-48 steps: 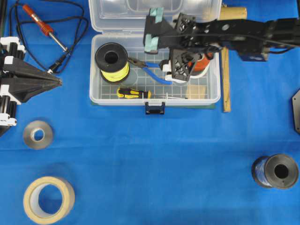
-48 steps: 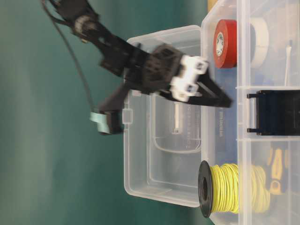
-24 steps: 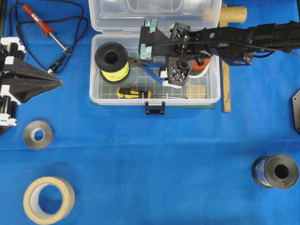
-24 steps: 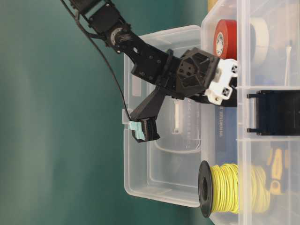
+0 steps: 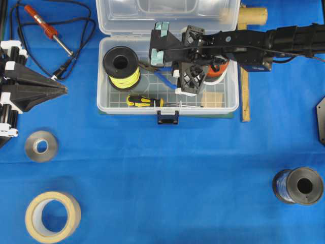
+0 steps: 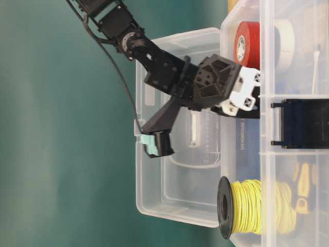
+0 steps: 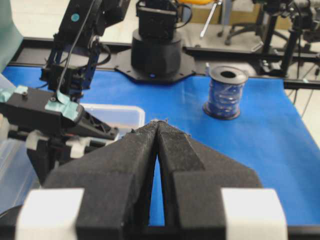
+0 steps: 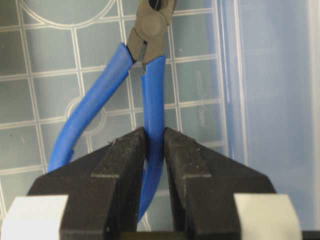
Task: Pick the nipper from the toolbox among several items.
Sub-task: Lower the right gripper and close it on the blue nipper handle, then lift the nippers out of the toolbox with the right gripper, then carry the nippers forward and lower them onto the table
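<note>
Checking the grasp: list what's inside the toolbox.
Inside the toolbox: yellow wire spool, screwdriver, and the nipper, one blue handle between the right gripper jaws. The arm hides most of the red roll.

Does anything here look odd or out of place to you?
One small thing: the right gripper in the toolbox has its jaws shut on only one blue handle of the nipper; the other handle splays free outside them. Also, a wooden stick lies tight against the box's outer wall. Nothing looks spilled or broken.

The table (image 5: 152,168) is viewed from overhead; the toolbox (image 6: 180,170) is also seen sideways; wrist views sit close.
</note>
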You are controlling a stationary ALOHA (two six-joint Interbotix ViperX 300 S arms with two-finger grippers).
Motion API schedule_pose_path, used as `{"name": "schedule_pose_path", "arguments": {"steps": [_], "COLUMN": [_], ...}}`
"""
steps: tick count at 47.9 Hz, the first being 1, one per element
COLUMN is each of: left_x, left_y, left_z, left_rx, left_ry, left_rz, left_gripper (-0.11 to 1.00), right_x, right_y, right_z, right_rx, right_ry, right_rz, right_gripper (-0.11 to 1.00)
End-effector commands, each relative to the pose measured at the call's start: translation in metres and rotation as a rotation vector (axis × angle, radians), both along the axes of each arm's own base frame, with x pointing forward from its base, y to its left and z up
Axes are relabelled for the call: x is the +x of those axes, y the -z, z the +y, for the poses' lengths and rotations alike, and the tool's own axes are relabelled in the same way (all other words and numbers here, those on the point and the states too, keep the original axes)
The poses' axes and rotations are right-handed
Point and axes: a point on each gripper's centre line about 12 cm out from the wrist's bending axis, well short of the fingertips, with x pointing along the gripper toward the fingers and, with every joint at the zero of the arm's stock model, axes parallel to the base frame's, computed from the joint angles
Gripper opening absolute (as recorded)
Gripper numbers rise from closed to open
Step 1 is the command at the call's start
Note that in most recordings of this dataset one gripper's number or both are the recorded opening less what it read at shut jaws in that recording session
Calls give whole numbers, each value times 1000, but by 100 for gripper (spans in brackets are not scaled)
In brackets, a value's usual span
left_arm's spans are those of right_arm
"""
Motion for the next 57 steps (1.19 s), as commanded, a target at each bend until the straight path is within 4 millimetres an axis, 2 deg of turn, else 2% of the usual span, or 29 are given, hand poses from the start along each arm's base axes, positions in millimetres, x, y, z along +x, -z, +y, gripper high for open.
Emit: {"name": "schedule_pose_path", "arguments": {"steps": [1,17,24,33,40,49,57], "left_x": [1,1,1,1,1,0,0], "left_y": [-5,-2,-1,-1,0,2,2], "left_z": [0,0,0,0,0,0,0], "left_rx": [-3,-6,-6,-5,-5,-6,-5], "left_ry": [0,-1,-1,0,0,-1,0], "left_rz": [-14,0,1,1,5,9,11], "left_gripper": [0,0,0,0,0,0,0], "right_x": [4,-22,-29,-25,-21,-14,-6], "right_y": [-46,-143,-167,-165,-155,-119,-78], "right_z": [-3,7,31,82,131,176,203], "right_rx": [-31,-80,-85,-36,36,126,194], "right_ry": [7,11,-37,-134,-199,-227,-207], "right_rz": [-108,-271,-332,-351,-368,-315,-240], "right_gripper": [12,12,12,12,12,12,12]}}
